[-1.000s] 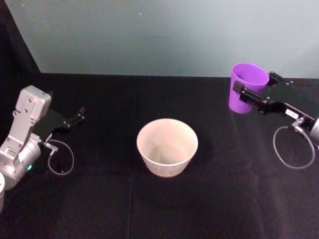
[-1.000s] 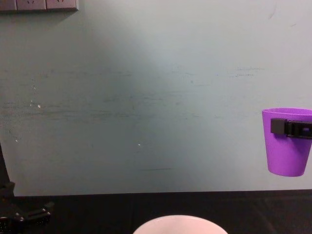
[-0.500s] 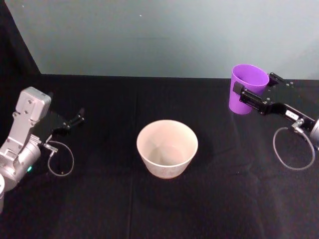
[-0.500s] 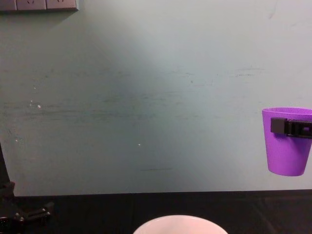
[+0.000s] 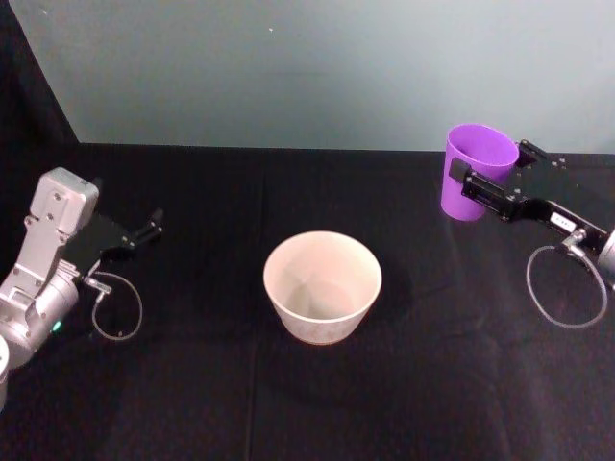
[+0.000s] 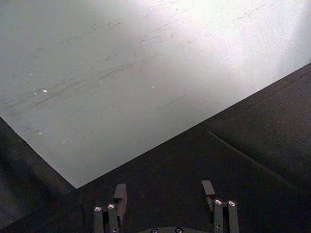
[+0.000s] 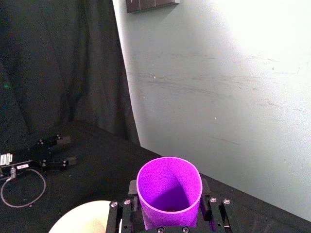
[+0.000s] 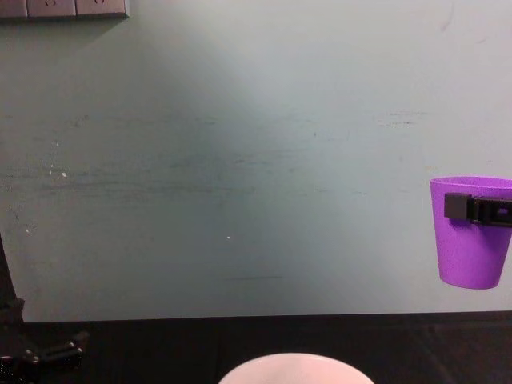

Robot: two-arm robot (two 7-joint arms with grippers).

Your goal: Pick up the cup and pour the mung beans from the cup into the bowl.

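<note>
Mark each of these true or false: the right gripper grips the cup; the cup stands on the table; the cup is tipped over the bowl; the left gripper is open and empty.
1. The right gripper has its fingers shut on the cup. True.
2. The cup stands on the table. False: in the chest view its base hangs clear above the black table.
3. The cup is tipped over the bowl. False: it is held upright, off to the bowl's right and not above it.
4. The left gripper has its fingers open and holds nothing. True: it sits at the table's left side, away from the bowl.
</note>
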